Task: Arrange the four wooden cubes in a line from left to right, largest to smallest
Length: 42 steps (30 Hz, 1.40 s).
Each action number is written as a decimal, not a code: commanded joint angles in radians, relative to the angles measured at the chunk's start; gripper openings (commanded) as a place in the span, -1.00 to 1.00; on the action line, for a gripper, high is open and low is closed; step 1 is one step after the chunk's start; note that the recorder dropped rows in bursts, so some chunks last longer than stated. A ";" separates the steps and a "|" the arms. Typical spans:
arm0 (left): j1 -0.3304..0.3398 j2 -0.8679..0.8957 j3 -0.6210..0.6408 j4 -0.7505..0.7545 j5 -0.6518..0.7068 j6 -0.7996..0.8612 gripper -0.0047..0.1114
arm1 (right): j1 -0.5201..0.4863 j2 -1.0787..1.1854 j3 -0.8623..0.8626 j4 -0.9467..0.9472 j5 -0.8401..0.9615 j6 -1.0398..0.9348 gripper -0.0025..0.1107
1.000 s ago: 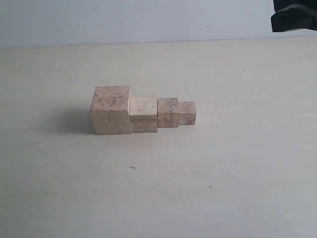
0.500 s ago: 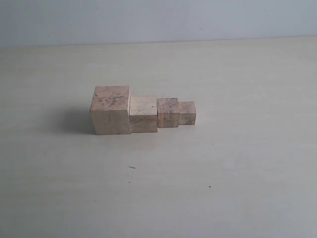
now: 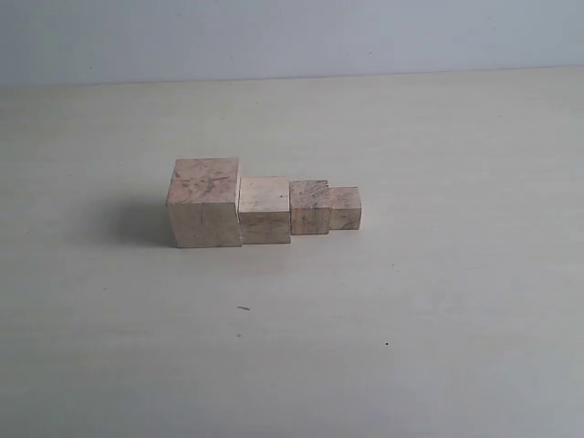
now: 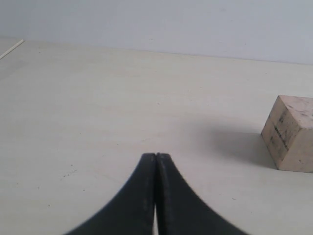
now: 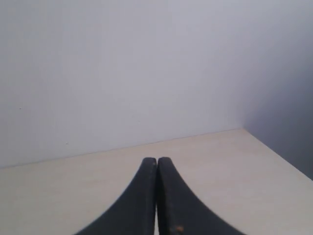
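Observation:
Four pale wooden cubes stand touching in a row near the middle of the table in the exterior view. From left to right they are the largest cube (image 3: 204, 202), the second cube (image 3: 265, 210), the third cube (image 3: 309, 207) and the smallest cube (image 3: 345, 207). The left wrist view catches only the largest cube (image 4: 290, 133), well away from my left gripper (image 4: 156, 155), which is shut and empty. My right gripper (image 5: 156, 159) is shut and empty too, facing a bare table corner and the wall. Neither gripper appears in the exterior view.
The table (image 3: 438, 301) is a pale, plain surface with a few tiny dark specks (image 3: 243, 307). A light grey wall (image 3: 292, 36) runs along its far edge. The right wrist view shows the table's corner edge (image 5: 274, 152).
A black gripper at the upper right corner of the exterior view one second ago has left the frame. The cubes have not moved.

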 commanded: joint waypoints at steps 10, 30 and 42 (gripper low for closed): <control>-0.007 -0.006 0.004 -0.006 -0.013 0.000 -0.92 | -0.006 -0.194 0.178 -0.083 -0.016 0.072 -0.96; -0.007 -0.006 0.004 -0.006 -0.013 0.000 -0.92 | 0.024 -0.207 0.209 -0.189 0.131 0.171 -0.96; -0.007 -0.006 0.004 -0.006 -0.013 0.000 -0.92 | 0.024 -0.207 0.209 -0.189 0.197 0.128 -0.96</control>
